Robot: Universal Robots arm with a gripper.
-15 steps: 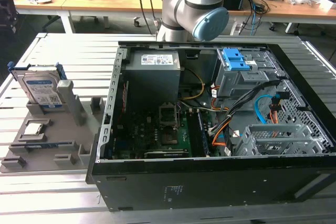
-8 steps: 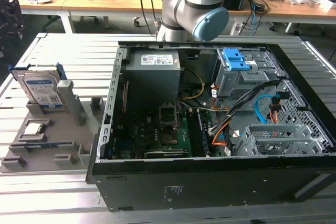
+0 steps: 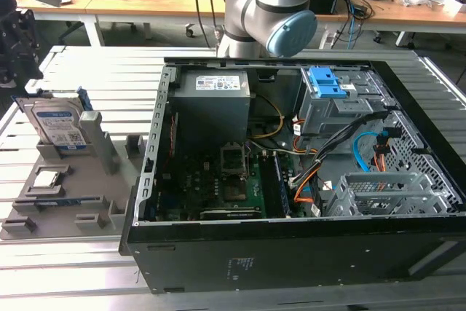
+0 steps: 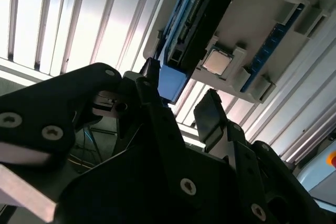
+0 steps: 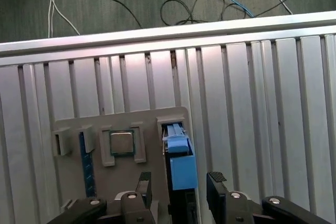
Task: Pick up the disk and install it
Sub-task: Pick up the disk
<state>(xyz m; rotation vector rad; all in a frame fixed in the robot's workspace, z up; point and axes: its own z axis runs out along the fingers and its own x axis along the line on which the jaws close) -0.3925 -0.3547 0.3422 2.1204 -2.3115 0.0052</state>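
The flat silver-grey disk with a white-and-blue label and blue plastic frame (image 3: 58,123) is stood on its edge in the grey plastic holder tray (image 3: 73,183), at the exterior view's left. The black gripper (image 5: 180,184) is held just above it. Its fingers (image 5: 216,181) are spread apart, one on each side of the frame, and nothing is gripped.

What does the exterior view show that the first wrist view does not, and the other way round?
The exterior view brings the open computer case, its drive cage and the arm. The first wrist view brings floor cables and a close look at the open tool, a finger on each side of the disk. Both share the disk, the square chip and the grey holder.
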